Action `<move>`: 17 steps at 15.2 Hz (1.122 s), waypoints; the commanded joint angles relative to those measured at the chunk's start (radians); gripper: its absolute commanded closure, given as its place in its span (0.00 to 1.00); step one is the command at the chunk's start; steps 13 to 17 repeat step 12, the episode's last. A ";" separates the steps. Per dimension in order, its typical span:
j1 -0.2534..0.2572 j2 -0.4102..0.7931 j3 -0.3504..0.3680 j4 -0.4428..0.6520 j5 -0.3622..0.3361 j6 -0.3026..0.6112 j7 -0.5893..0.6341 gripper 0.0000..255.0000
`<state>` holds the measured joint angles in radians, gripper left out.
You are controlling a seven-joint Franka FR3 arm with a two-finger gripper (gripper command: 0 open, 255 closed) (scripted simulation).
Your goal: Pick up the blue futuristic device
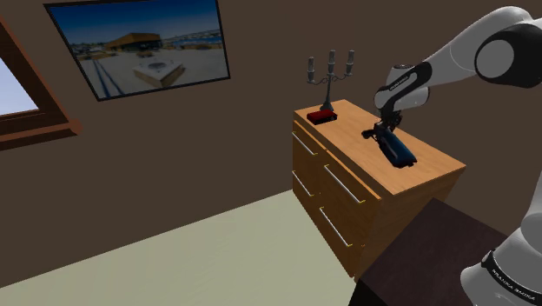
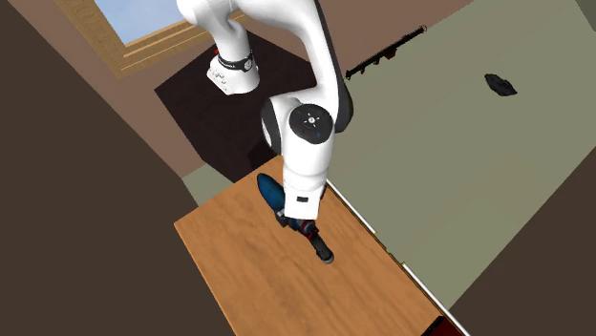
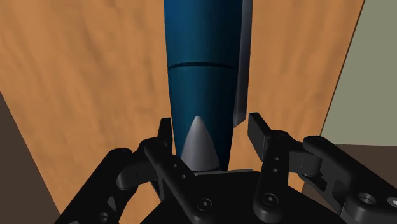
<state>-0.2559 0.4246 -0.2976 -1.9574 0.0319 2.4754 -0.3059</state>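
The blue device (image 1: 401, 155) is a long, dark blue, rounded body with a grey pointed tip. It lies on top of the wooden dresser (image 1: 432, 174), near the end closest to the stand. My gripper (image 1: 386, 135) comes down on it from above. In the wrist view the device (image 3: 203, 63) runs straight out between the two black fingers (image 3: 257, 132), which stand open on either side of it; the gripper (image 3: 211, 130) is not shut on it. In the second exterior view the hand covers the device's middle, and its blue end (image 2: 270, 191) sticks out from under the gripper (image 2: 298, 224).
A grey candelabra (image 1: 329, 74) and a small red box (image 1: 323, 116) stand at the dresser's far end. The dresser's edge and drawers drop to a pale floor (image 2: 458, 172). A small black object (image 2: 500, 84) and a long dark item (image 2: 387, 52) lie on that floor.
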 commanded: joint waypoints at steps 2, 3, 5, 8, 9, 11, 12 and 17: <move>0.004 -0.025 -0.005 0.010 -0.008 -0.033 0.003 1.00; 0.006 -0.034 -0.007 0.012 -0.011 -0.044 0.004 1.00; 0.008 -0.051 -0.010 0.018 -0.016 -0.066 0.006 1.00; 0.012 -0.074 -0.015 0.028 -0.024 -0.099 0.008 1.00; 0.013 -0.082 -0.016 0.032 -0.027 -0.110 0.009 1.00; 0.014 -0.091 -0.017 0.036 -0.030 -0.123 0.010 1.00; 0.014 -0.091 -0.017 0.036 -0.030 -0.123 0.010 1.00; 0.014 -0.091 -0.017 0.036 -0.030 -0.123 0.010 1.00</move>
